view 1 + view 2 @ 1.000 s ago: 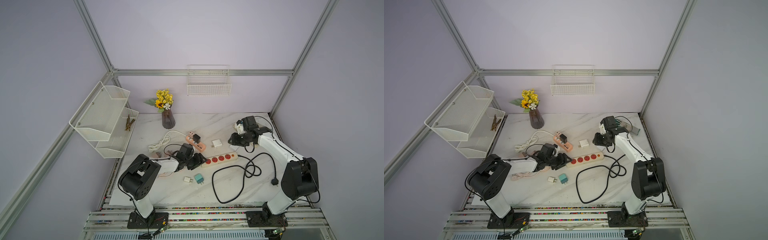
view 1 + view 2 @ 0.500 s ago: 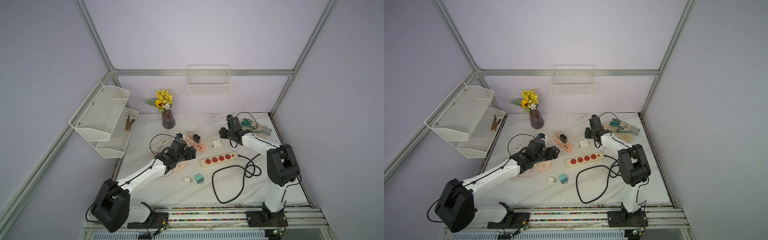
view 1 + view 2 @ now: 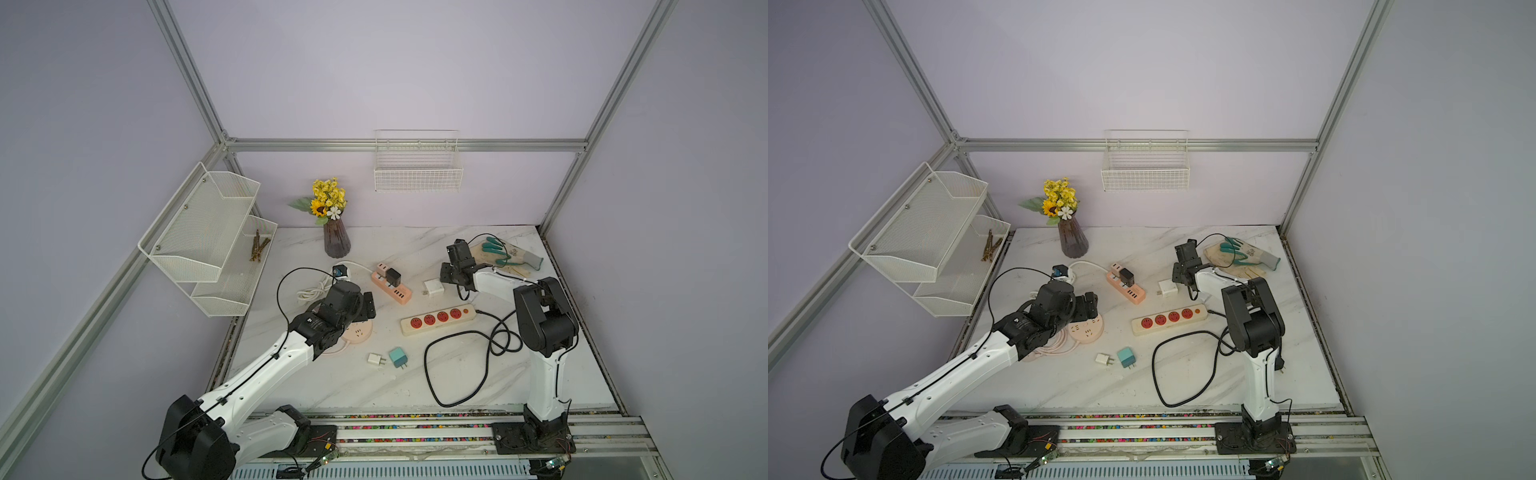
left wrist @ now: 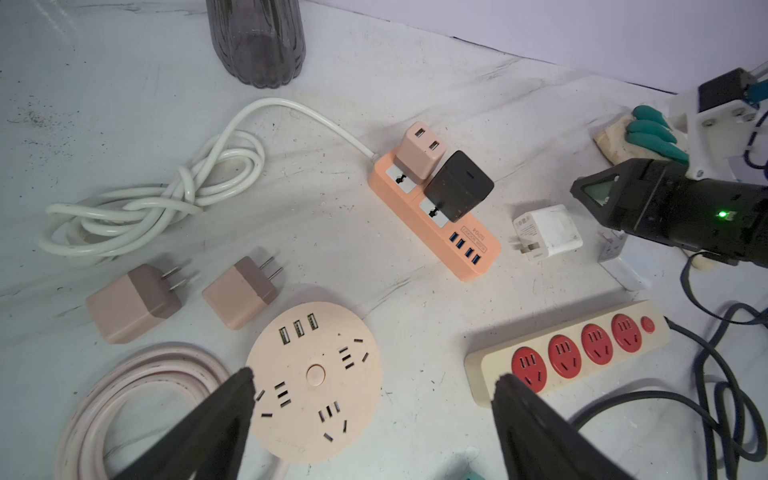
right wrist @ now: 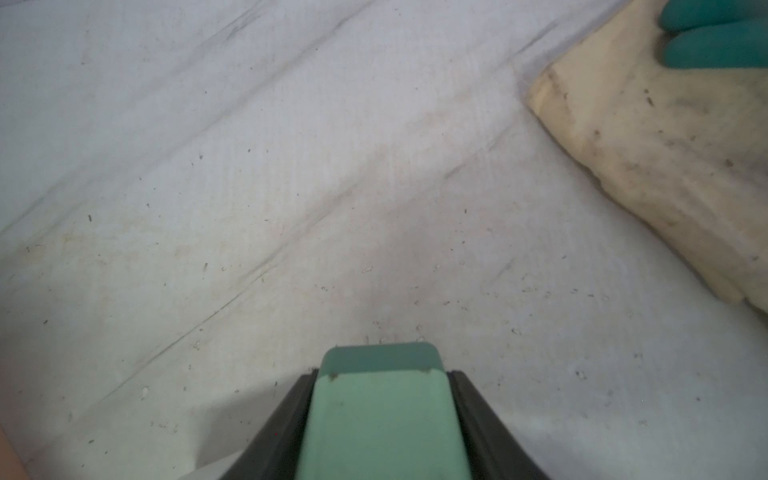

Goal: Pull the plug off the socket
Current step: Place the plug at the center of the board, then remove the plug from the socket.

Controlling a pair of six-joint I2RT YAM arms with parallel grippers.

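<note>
The orange socket strip lies mid-table with a black plug and a pink plug seated in it. My left gripper hovers open and empty over the round pink socket, short of the strip. My right gripper points down at the table right of the strip. Its jaws press both sides of a mint-green plug.
A red-and-cream strip with a looped black cable lies front right. A white adapter, two loose pink plugs, a small white plug and a teal plug are scattered. Vase and gloves stand behind.
The left gripper's jaws have widened and it has shifted slightly left over the round socket. The right gripper has moved left and lower, to the table beside the white adapter.
</note>
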